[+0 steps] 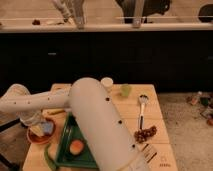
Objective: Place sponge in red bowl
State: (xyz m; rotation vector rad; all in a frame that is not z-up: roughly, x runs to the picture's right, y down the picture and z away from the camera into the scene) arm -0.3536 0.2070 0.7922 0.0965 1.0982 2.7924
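Dim, warm light falls from above on the table [131, 102]; behind it is dark. All is blurry, even the gripper [40, 124] at the table's left.

The end effector [36, 121], lower left of frame, merges into blur above the red bowl [34, 138]; contact with the sponge [48, 128] cannot be determined. The arm [100, 125] hides the right side of the tray [66, 146] and is cut off at the bottom edge.

Pale-grey claw [34, 121] at orange-red bowl [35, 139], light-blue sponge [48, 128].
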